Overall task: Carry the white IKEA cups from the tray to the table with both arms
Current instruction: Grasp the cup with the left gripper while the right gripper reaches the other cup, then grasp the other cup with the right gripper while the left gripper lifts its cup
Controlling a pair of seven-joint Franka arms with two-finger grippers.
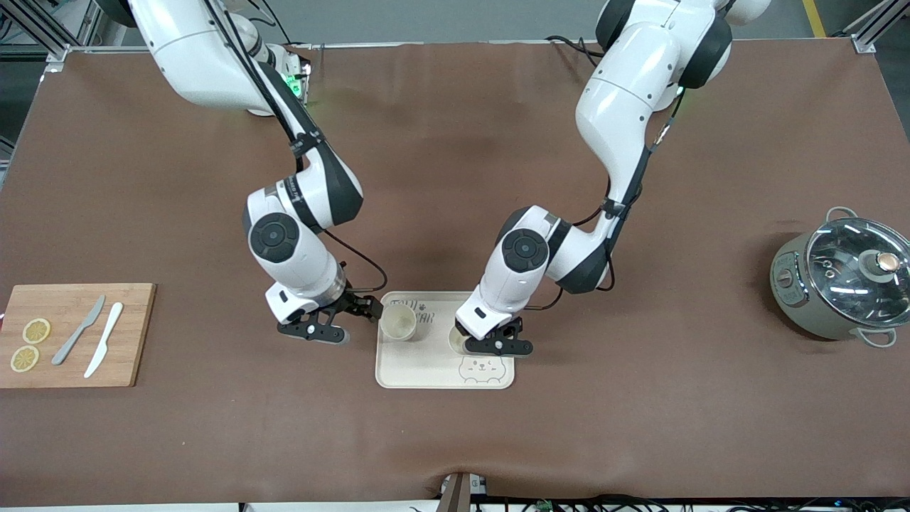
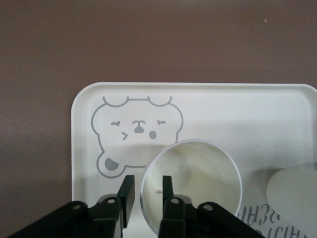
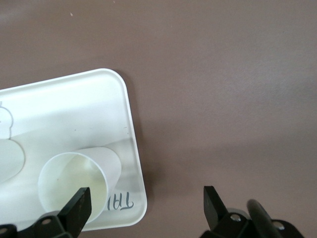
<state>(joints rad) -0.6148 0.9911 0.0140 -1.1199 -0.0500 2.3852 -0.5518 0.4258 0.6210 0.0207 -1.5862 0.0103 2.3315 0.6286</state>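
Both cups (image 1: 398, 322) (image 1: 457, 340) upright on tray (image 1: 426, 373) at counter (image 1: 455, 441) centre, none moved yet; left gripper (image 2: 146, 190) fingers pinching rim of cup at 3 o'clock, right gripper (image 3: 146, 202) fingers spread wide at 9 o'clock cup's rim.

The tray (image 1: 426, 366) carries grey lettering along its edge toward the arms' bases. In the front view part of it shows between the two cups; the rest is covered. The right wrist view shows "TA" at a tray corner beside a cup (image 3: 79, 181), and the left wrist view shows part of the same lettering. No other text can be read.
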